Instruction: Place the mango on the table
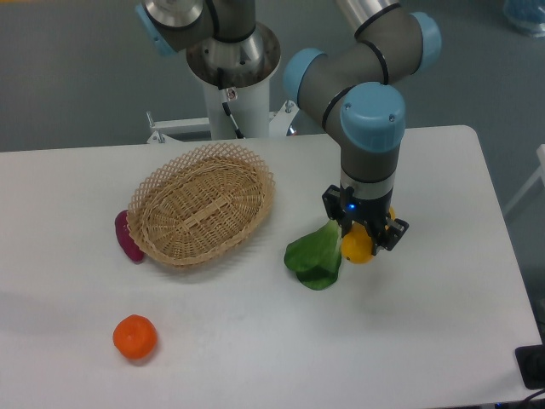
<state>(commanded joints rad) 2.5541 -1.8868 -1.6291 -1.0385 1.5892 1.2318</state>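
Note:
The mango (358,246) is a small yellow-orange fruit held well above the white table (255,341), right of centre. My gripper (364,237) points straight down and is shut on the mango, with a black finger on each side of it. The mango does not touch the tabletop. The top of the mango is hidden by the gripper body.
A green leafy vegetable (313,257) lies right beside the mango on its left. An oval wicker basket (203,204) stands left of centre with a purple vegetable (128,236) at its left edge. A round orange fruit (135,337) lies at the front left.

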